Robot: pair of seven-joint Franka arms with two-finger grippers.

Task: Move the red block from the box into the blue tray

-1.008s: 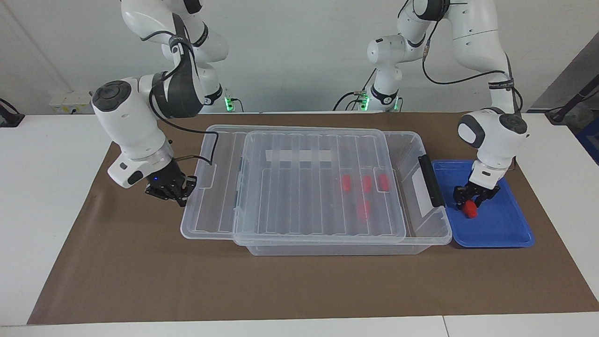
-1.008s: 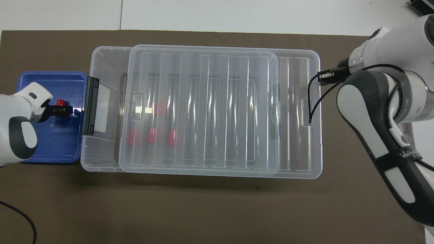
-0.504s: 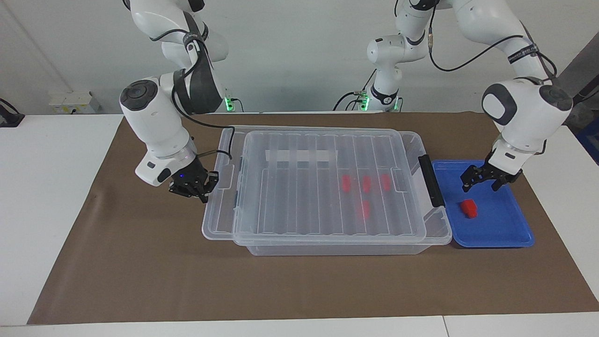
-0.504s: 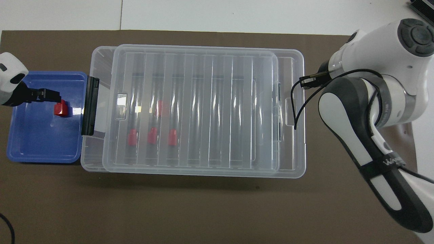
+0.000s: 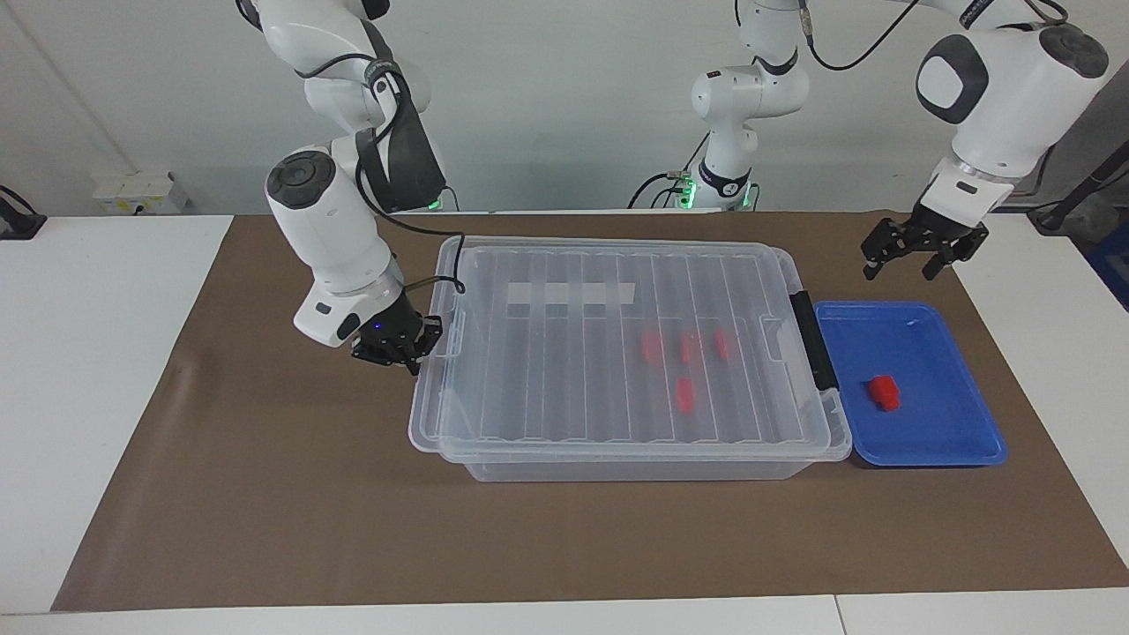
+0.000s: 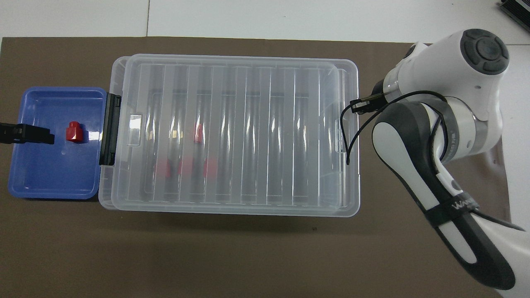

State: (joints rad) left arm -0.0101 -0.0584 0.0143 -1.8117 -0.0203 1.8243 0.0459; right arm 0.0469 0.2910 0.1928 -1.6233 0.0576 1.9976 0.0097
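We see 1 red block (image 5: 884,392) lying in the blue tray (image 5: 935,441).
Beside the tray sits the box (image 5: 617,463); our left gripper (image 5: 914,257) hangs wide over the tray, our right gripper (image 5: 394,346) pinched at the box's lid (image 5: 564,388).

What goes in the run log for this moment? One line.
small red plastic block: lying in shallow blue plastic tray | clear ribbed lid: on transparent box | left gripper: open, raised | right gripper: shut, at lid's end

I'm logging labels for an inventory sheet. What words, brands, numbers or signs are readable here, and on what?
"WA...": white letters on the black band round the right arm, cut off, rest unreadable.
Whitish tape strip on the box lid: no writing visible.
Red block, blue tray, black latch: no text visible.
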